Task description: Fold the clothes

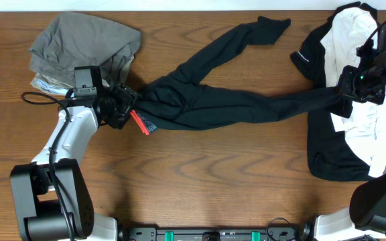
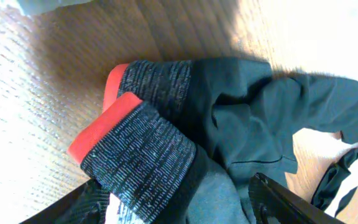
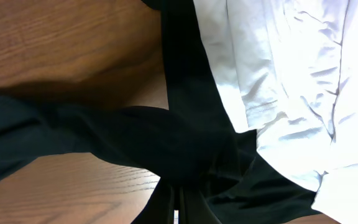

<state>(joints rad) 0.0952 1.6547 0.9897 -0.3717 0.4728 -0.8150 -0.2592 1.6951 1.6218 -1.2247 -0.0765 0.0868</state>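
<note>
Waistband (image 2: 142, 155): nearest the left wrist lens. Grey ribbed knit doubled over itself, with the red-orange edge (image 2: 98, 134) on its left side. Its lower end is cut off by the frame bottom.
Leggings (image 1: 206, 100): black, spread across the middle of the table with the waist end at the left. One leg runs up toward the far edge. The other runs right to the right gripper (image 1: 348, 94).
Left gripper (image 1: 127, 104): at the waist end. In its own wrist view the fingers (image 2: 278, 199) stand well apart, one at each lower corner, with the waistband lying between them. From overhead the jaws are hidden under the wrist housing.
Right gripper: clamped on the end of the long leg. Its wrist view shows the shut fingers at the bottom centre, with the dark cloth between their tips.
Sports tops (image 1: 370, 137): black-and-white, heaped at the right edge under and beside the right arm, partly cut off by the frame. The number of pieces cannot be told. The right wrist view shows the black leg held up above the tops.
Grey garments (image 1: 79, 43): piled at the far left, just beyond the left gripper. The left wrist view shows only a pale corner of them.
Table (image 1: 213, 181): wood grain, washed out by glare in the left wrist view.
</note>
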